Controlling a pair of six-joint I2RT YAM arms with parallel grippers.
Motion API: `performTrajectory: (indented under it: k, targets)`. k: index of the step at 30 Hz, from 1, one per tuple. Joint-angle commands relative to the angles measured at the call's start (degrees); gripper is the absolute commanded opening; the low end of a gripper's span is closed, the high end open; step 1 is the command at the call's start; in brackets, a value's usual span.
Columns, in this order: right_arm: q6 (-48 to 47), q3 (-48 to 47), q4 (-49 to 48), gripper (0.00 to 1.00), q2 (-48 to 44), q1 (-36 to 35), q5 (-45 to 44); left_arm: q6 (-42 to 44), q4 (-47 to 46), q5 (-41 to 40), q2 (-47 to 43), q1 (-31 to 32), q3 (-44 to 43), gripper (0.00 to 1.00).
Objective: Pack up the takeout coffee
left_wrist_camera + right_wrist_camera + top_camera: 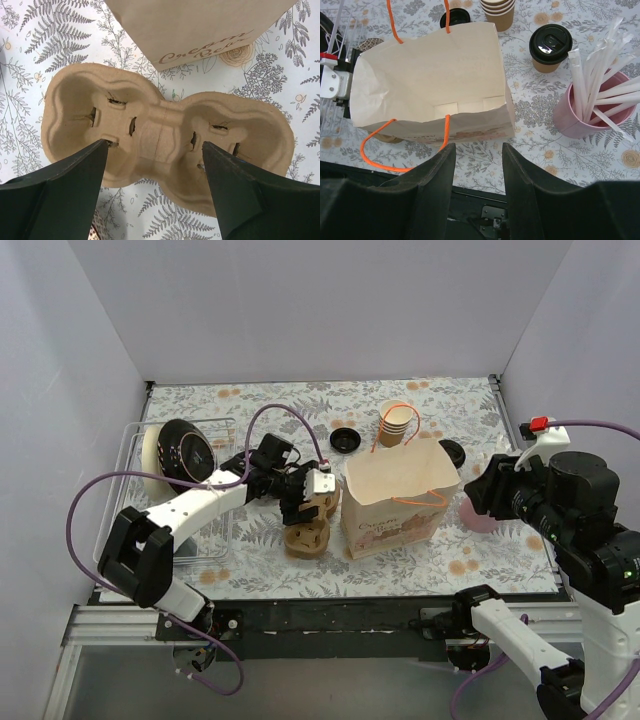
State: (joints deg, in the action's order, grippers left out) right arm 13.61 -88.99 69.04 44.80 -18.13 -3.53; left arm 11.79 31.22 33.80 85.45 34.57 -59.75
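The takeout coffee (550, 47), a tan paper cup with a black lid, stands on the table right of the open paper bag (430, 80); the top view shows it behind the bag's right corner (452, 452). The brown pulp cup carrier (160, 135) lies empty on the table left of the bag (400, 495), and also shows in the top view (306, 538). My left gripper (155, 145) is open just above the carrier's near edge, its fingers straddling the middle. My right gripper (478, 147) is open and empty, high above the table's front edge near the bag.
A stack of lidless cups (498, 10) and a loose black lid (455, 17) stand behind the bag. A pink cup of wrapped straws (585, 110) stands right of the bag. A clear tray (135, 455) holding a black bowl and a pale plate is at far left.
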Motion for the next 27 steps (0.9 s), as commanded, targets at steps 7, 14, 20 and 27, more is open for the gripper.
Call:
performTrajectory:
  k: [7, 14, 20, 27]
  targets:
    - [-0.33, -1.8, -1.27, 0.5, 0.12, -0.24, -2.71, 4.29, -0.82, 0.22, 3.23, 0.41, -2.31, 0.72]
    - [-0.51, -0.83, -1.45, 0.5, -0.59, -0.15, -3.15, 4.82, -0.55, 0.3, 5.07, 0.41, -1.78, 0.63]
    - [-0.69, -0.66, -1.54, 0.5, -0.59, -0.24, -3.24, 4.47, 0.59, 0.56, 5.96, 0.41, -3.01, 0.49]
    - [-0.6, -0.04, -2.33, 0.5, -0.32, -0.24, -2.71, 3.15, 2.52, -0.66, 5.43, 0.41, -4.15, 0.25]
